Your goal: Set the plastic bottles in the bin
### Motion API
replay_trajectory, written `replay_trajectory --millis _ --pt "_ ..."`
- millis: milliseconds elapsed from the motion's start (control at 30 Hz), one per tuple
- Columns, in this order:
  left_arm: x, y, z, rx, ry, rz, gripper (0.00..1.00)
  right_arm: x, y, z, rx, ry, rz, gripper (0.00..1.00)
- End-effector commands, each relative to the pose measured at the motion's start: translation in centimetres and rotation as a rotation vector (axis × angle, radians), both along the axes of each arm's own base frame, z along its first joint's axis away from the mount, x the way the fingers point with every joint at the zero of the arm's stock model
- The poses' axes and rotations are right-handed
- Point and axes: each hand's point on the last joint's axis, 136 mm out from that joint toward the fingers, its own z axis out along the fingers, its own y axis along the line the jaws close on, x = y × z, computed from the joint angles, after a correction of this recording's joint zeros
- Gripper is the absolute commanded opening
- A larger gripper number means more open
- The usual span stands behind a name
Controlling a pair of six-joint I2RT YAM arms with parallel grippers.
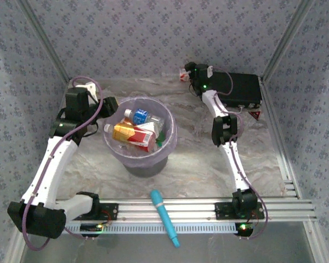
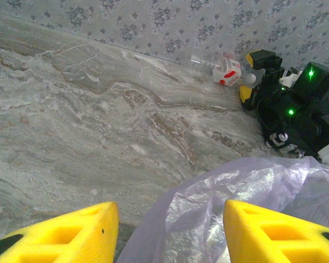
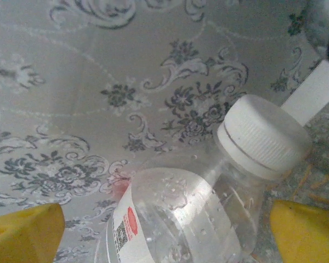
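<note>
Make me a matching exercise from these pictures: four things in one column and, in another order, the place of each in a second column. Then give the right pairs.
Things
1. bin
2. teal stick
3. black case
4. white-capped bottle

Places
A. across the metal rail at the near edge
B. between the fingers of the right tool
C. far right corner of the table
D. middle of the table, with bottles inside

Pairs: 1-D, 2-A, 3-C, 4-B
</note>
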Motion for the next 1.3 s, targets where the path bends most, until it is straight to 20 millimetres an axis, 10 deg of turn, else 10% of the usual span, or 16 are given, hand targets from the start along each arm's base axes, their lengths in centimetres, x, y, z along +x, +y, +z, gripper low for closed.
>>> replay_trajectory --millis 0,200,567,867,1267 --pt "-0.6 0.5 0.5 -0.005 -0.012 0.020 0.54 -0.9 -2.0 -7.3 -0.002 0.155 -0.039 0.89" --pt "-0.5 0.6 0.5 -0.012 -0.015 0.027 0.54 -1.5 -1.7 -9.5 0.023 0.206 0.002 0.57" --pt "-1.0 1.1 1.0 -0.002 -0.025 0.046 0.54 -4.1 2.5 -6.3 0.015 0.205 0.169 0.44" --pt "-1.6 1.4 0.8 0.003 -0.028 0.050 0.54 -11.0 5.9 -6.3 0.022 0.238 0.309 0.43" --pt "-0.8 0.6 0.7 -0.014 -0.016 0.018 0.57 -8.1 7.1 -5.8 -0.025 0.240 0.329 0.86"
